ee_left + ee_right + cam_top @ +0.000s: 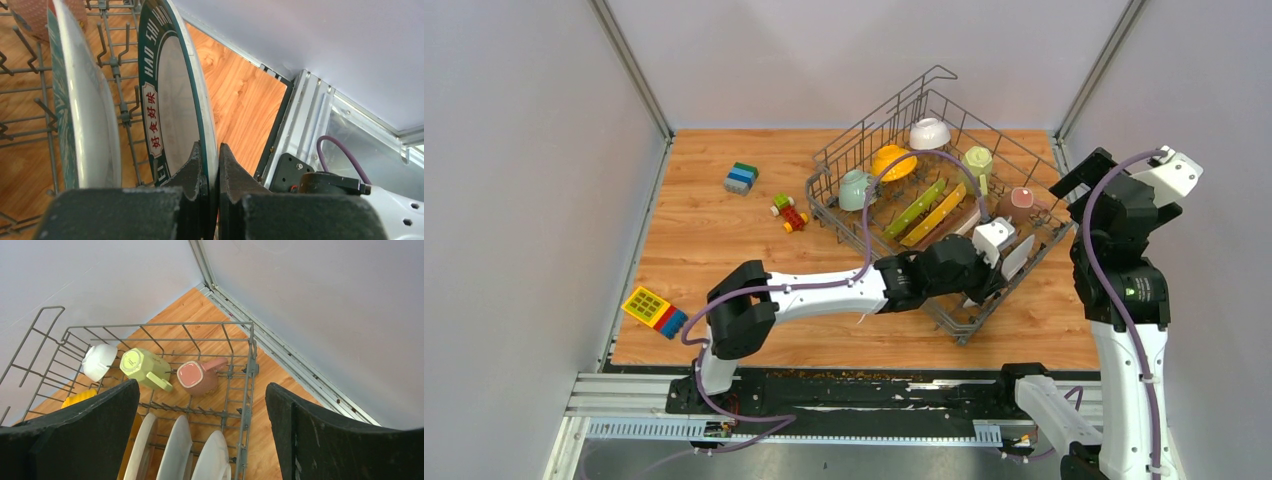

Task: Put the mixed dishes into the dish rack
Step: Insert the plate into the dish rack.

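Two claws, two very different jobs right now. The left claw [214, 172] is pressed tight on the rim of a green-rimmed plate [175, 100], one finger on each face. That plate stands on edge inside the dish rack [864, 125], just beside a white plate [92, 120]. Only the left wrist view gives the lettering and red characters on the held plate; from above it is a pale sliver at the rack's near right end.

The right claw [200, 440] hangs spread wide, gripping nothing, above the rack's right corner. Its wrist camera looks down on a white bowl [99, 361], a pale-green mug [145, 369] and a pink mug [200, 376] lying on the wires, with three plates on edge nearer the camera.

Overhead adds a yellow bowl [893, 161], a teal mug [855, 189], and a lime-green plate [916, 207] and a yellow plate [934, 215] slotted mid-rack. The rack sits angled on the right half of a wooden desk [714, 250], toy blocks [741, 178] scattered to its left, pale walls [524, 150] on three sides.
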